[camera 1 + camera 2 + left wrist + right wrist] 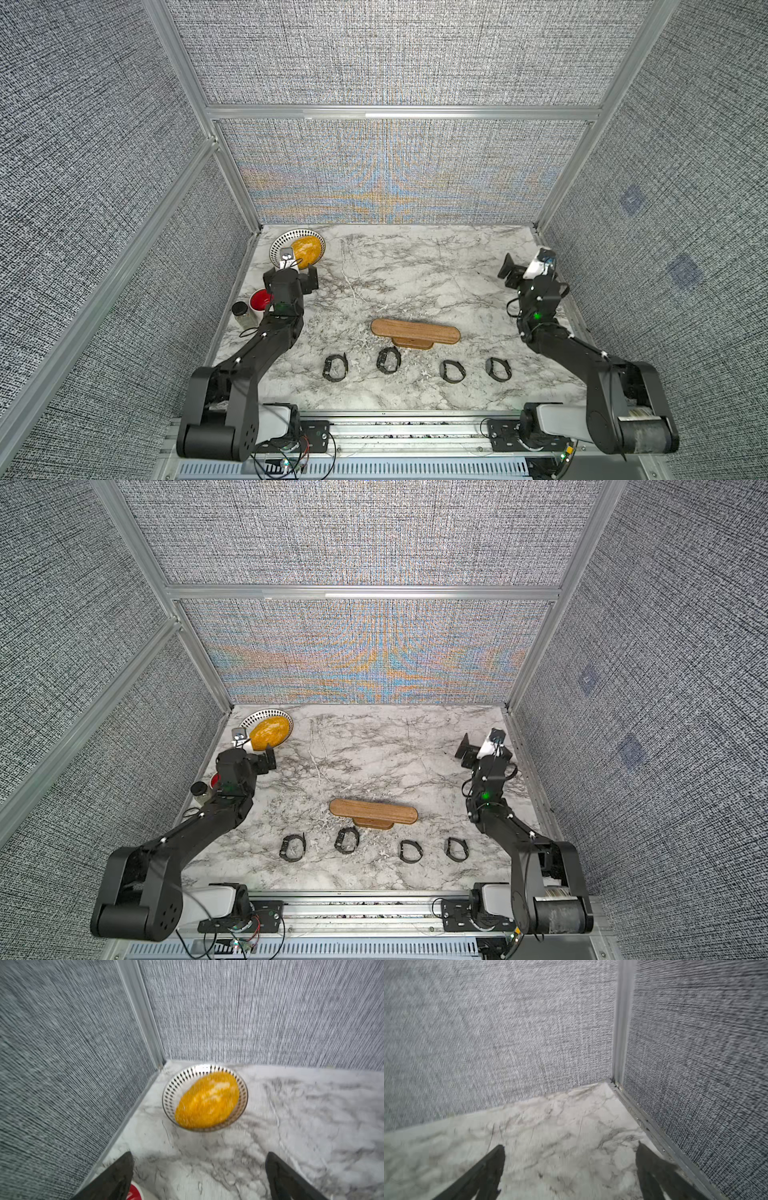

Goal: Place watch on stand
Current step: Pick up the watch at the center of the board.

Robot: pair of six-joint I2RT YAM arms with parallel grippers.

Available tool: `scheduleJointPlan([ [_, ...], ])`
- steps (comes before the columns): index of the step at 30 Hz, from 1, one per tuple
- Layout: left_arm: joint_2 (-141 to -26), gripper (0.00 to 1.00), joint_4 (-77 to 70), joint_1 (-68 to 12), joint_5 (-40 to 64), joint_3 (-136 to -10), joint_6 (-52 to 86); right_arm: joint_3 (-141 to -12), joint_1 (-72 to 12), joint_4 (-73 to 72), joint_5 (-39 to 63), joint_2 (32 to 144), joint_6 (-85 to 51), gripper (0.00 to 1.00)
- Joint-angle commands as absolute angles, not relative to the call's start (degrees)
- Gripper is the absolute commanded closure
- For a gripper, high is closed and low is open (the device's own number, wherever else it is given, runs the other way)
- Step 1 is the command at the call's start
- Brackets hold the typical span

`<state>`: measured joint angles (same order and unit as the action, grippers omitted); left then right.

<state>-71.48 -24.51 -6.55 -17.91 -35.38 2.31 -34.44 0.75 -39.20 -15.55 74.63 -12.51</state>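
- The stand (415, 331), a long brown wooden bar with rounded ends on a shorter base, sits near the middle of the table (415, 266) in both top views.
- Four black watches lie in a row on the table, just on the robot's side of the stand and none on the bar. They are the outer left watch (328, 368), the inner left watch (383, 360), the inner right watch (445, 371) and the outer right watch (492, 368).
- The inner left watch lies nearest the stand's base, and the other three lie apart from it.
- The left end effector (199, 1156) has its fingers spread wide and holds nothing. It hangs over the far left part of the table, facing a patterned bowl (173, 1084).
- In the bowl lies an orange oval thing (207, 1101), perhaps a fruit; the blur hides more.
- The right end effector (571, 1146) is likewise spread and empty, near the far right corner.
- A red cup (261, 300) and a dark-lidded jar (243, 313) stand at the table's left edge.
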Motion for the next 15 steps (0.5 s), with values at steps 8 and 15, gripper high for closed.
scheduleJointPlan([
  [8, -64.51, 0.01, 21.69, -6.80, -13.24, -53.87, 11.24, -42.80, 4.82, 9.68, 5.67, 67.53, -28.78, 0.13],
  [15, -57.28, 0.01, 34.78, -6.84, 3.85, -53.93, 14.22, -45.47, 4.63, 32.50, 9.33, 61.31, -27.95, 0.17],
])
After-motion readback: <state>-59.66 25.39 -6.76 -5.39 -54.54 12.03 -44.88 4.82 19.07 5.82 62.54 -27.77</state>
